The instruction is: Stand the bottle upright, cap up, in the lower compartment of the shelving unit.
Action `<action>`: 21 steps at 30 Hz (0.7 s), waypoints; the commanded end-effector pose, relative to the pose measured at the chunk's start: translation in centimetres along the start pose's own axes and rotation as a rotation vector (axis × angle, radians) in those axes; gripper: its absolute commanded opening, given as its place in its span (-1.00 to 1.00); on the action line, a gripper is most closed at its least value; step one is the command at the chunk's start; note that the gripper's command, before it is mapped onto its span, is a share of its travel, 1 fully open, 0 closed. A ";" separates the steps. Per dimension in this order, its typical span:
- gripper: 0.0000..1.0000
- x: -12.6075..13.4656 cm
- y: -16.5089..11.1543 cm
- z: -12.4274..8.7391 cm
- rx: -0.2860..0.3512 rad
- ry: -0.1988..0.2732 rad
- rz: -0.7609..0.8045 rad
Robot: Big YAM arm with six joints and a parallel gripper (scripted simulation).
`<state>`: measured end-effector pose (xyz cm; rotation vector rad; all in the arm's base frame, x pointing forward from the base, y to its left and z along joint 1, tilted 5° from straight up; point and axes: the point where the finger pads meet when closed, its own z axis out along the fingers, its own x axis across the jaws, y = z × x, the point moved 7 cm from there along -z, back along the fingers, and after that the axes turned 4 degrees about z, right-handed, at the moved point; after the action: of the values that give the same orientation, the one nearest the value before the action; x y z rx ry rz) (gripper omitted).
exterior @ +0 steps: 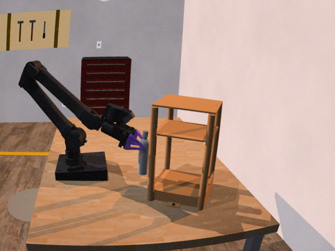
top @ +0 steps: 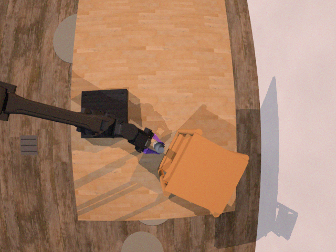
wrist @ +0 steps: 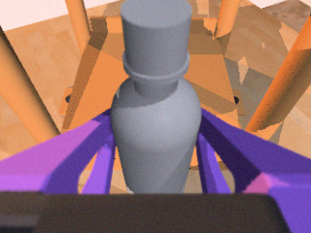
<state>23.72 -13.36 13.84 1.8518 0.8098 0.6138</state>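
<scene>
The grey bottle (exterior: 143, 152) stands upright, cap up, held just outside the open side of the orange shelving unit (exterior: 185, 151). My gripper (exterior: 139, 141) with purple fingers is shut on the bottle's upper body, below the neck. In the wrist view the bottle (wrist: 156, 112) fills the middle between both fingers, with the lower compartment's floor (wrist: 151, 83) and the unit's posts behind it. From above, the bottle's cap (top: 158, 147) is close to the unit's edge (top: 169, 154). I cannot tell whether the bottle's base touches the table.
The arm's black base (exterior: 81, 166) stands left of the bottle on the wooden table. The shelving unit has a middle shelf (exterior: 185, 129) and a top board (exterior: 188, 103). A small brown tag (exterior: 173, 204) lies on the table in front of the unit. A pink wall is at the right.
</scene>
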 end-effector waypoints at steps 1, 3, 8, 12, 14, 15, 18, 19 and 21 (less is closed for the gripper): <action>-0.43 0.6 4.5 1.5 -0.114 0.009 0.020; -0.43 0.6 4.5 1.5 -0.114 0.009 0.022; -0.43 0.6 4.5 1.5 -0.114 0.009 0.024; -0.43 0.6 4.5 1.5 -0.114 0.009 0.026; -0.43 0.6 4.5 1.5 -0.114 0.009 0.026; -0.43 0.6 4.5 1.5 -0.113 0.009 0.026; -0.43 0.6 4.5 1.5 -0.113 0.009 0.027; -0.43 0.6 4.5 1.5 -0.113 0.009 0.027; -0.43 0.6 4.5 1.5 -0.113 0.009 0.027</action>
<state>23.98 -13.51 13.90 1.8419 0.8048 0.6210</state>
